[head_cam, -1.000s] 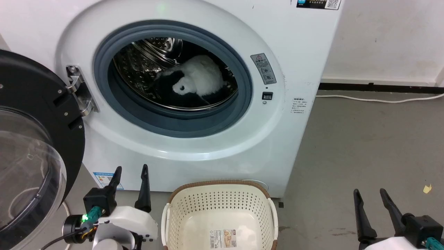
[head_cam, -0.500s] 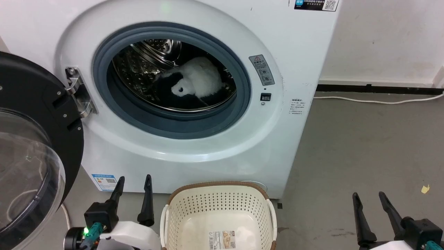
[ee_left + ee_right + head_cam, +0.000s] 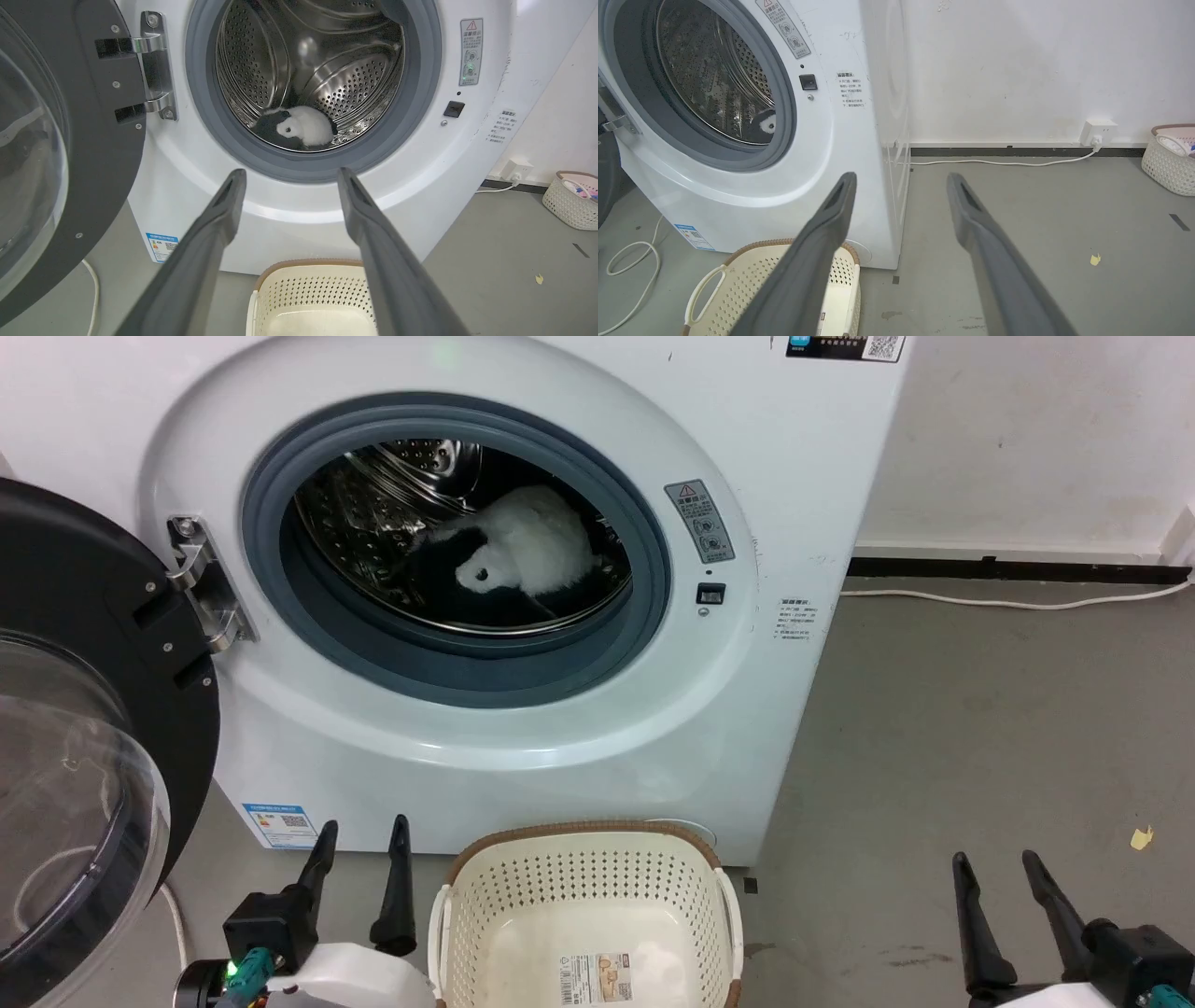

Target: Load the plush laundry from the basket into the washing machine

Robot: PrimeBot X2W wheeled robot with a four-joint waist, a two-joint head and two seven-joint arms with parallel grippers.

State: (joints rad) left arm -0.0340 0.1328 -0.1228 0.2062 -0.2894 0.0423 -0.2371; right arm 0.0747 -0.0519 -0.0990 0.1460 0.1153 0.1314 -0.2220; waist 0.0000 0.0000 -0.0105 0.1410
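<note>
- Plush laundry (image 3: 525, 553): lies inside the washing machine (image 3: 560, 747), low in the steel drum and well behind the grey gasket (image 3: 653, 616). No part of it hangs over the lip.
- Basket (image 3: 579, 882): on the floor just in front of the machine. Inside it, the label sticker (image 3: 597, 978) and bare plastic.
- Left gripper (image 3: 365, 824): jaws spread wide, nothing between them. It hangs low, just left of the basket, fingers pointing up toward the porthole.
- Right gripper (image 3: 995, 859): jaws likewise apart and empty, over bare floor well to the right of the basket.
- Door (image 3: 93, 644): swung fully open at the left, glass bowl facing out.
- Judgement: loading looks done; the step in hand is clearing the arms away.
- To do it well: draw the left arm straight back, keeping the fingers off the basket rim and the door edge. Avoid sweeping sideways.
- Check from the left wrist view that the toy sits clear of the gasket.
</note>
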